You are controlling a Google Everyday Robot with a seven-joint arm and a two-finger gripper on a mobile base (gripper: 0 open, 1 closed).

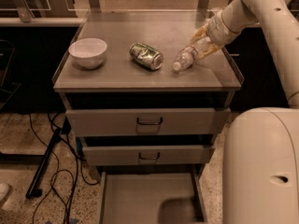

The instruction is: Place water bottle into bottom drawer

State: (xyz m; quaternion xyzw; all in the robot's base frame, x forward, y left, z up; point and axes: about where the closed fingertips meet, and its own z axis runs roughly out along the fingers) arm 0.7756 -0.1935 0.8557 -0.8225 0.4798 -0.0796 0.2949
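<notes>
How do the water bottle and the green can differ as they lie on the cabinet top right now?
The water bottle is clear, slim and longer; the can is green, stubby and dented. The gripper is at the bottle's base end, while the can lies apart from it. Both lie on their sides on the cabinet top.

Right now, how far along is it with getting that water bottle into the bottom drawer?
Done: the bottom drawer is pulled open. In hand: the pincer is closed on the water bottle at the right of the cabinet top. Left: lifting it, carrying it down and releasing it in the drawer.
</notes>
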